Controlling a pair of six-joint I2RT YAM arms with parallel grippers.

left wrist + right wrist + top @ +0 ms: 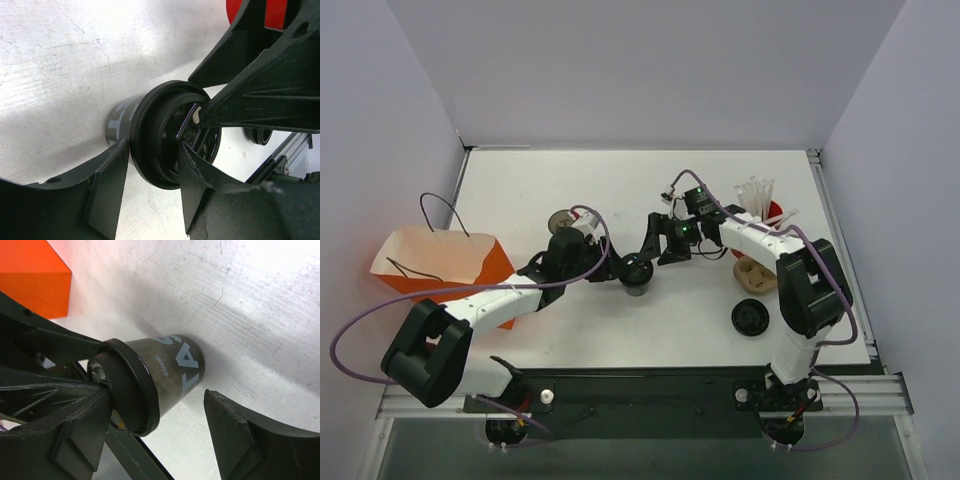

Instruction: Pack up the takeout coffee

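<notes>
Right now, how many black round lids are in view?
2. One black round lid sits on the small dark cup mid-table; the other, a flat black disc, lies loose near the right arm's base. Arms may hide more.

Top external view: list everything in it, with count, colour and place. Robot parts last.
takeout coffee: 1, dark cup with black lid, table centre, between the two grippers
lidless cup: 1, dark, behind the left arm's wrist
bag: 1, orange with pale open top, far left
loose lid: 1, black, flat on the table, near right
tan piece: 1, tan with holes, just behind the loose lid, type unclear
red holder: 1, red, far right, partly hidden
white sticks: several, white, standing at the red holder
table: 1, white
left gripper: 1, black, part open at the coffee's lid
right gripper: 1, black, open, one finger clear of the cup
</notes>
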